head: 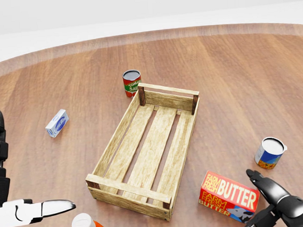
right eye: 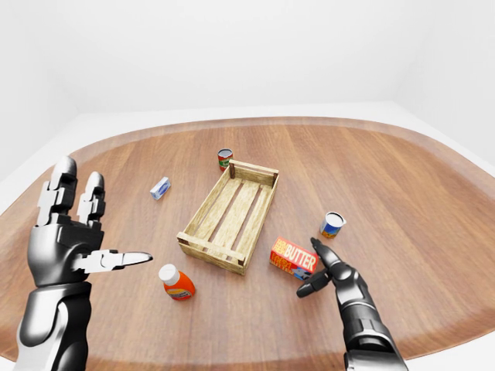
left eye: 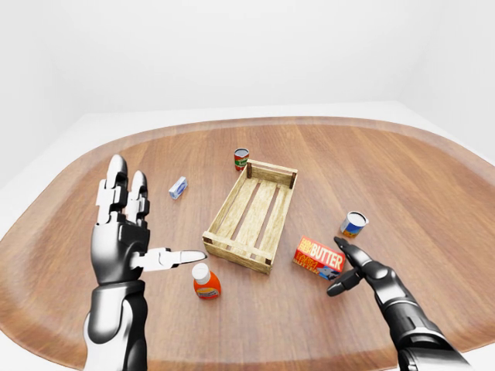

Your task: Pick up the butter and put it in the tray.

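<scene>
The butter (head: pixel 229 195) is a red and orange box lying flat on the wooden table, at the bottom right of the head view, just right of the tray's near corner. The tray (head: pixel 149 147) is an empty slatted wooden crate in the middle. My right hand (left eye: pixel 349 267) is open, its fingers spread just right of the butter box and close to its end; I cannot tell whether they touch it. My left hand (left eye: pixel 131 230) is open and empty, raised above the table at the left.
A red tomato can (head: pixel 131 83) stands by the tray's upper corner. A blue and white can (head: pixel 270 152) stands right of the butter. A small blue and white box (head: pixel 57 122) lies at the left. An orange bottle with a white cap (left eye: pixel 205 281) stands below the tray.
</scene>
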Robot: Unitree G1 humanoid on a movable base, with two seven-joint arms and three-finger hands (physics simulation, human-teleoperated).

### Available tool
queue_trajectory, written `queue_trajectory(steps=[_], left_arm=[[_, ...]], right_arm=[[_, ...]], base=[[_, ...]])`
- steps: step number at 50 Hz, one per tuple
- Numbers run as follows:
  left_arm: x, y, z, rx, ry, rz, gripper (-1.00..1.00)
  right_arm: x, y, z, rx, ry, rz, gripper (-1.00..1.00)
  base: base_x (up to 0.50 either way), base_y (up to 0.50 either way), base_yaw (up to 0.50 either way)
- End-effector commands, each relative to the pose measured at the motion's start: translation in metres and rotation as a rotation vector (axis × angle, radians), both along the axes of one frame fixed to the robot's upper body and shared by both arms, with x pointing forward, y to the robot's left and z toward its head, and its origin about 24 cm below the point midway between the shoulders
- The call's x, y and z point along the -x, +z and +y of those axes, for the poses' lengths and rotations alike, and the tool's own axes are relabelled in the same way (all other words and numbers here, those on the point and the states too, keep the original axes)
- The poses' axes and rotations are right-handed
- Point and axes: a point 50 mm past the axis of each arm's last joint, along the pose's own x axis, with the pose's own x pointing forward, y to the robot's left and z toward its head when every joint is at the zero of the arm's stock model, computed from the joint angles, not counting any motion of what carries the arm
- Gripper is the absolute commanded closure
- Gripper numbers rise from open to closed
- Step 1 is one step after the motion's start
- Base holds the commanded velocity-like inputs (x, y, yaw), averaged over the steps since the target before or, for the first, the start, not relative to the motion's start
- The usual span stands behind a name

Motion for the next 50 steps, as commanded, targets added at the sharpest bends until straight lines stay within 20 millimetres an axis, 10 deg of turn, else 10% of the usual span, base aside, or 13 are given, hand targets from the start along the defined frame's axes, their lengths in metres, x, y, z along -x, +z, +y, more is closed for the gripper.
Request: queue_trajectory(steps=[1, 12, 17, 39, 50], left_arm=[[-0.001, -0.001, -0.001, -0.002, -0.001, 0.006, -1.00], [0.000, 0.002, 0.001, 0.000, 0.004, -0.008, -1.00], [-0.001, -0.001, 0.000, -0.001, 0.002, 0.004, -1.00], [-0.001, -0.002, -0.001, -0.005, 0.001, 0.013, -1.00], [-0.001, -0.003, -0.002, -0.006, -0.001, 0.014, -1.00]], right_arm=[[-0.015, 0.017, 0.005, 0.024, 0.071, -0.055, -1.00], [-0.020, 0.019, 0.009, 0.034, 0.080, -0.053, -0.77], [-0.023, 0.024, 0.009, 0.041, 0.098, -0.069, 1.00], [-0.022, 0.028, 0.009, 0.037, 0.109, -0.087, 1.00], [-0.026, 0.068, 0.014, 0.086, 0.231, -0.229, 1.00]], base=[[0.00, 0.00, 0.00], [0.00, 0.00, 0.00], [0.00, 0.00, 0.00], [0.00, 0.00, 0.00], [0.00, 0.00, 0.00]])
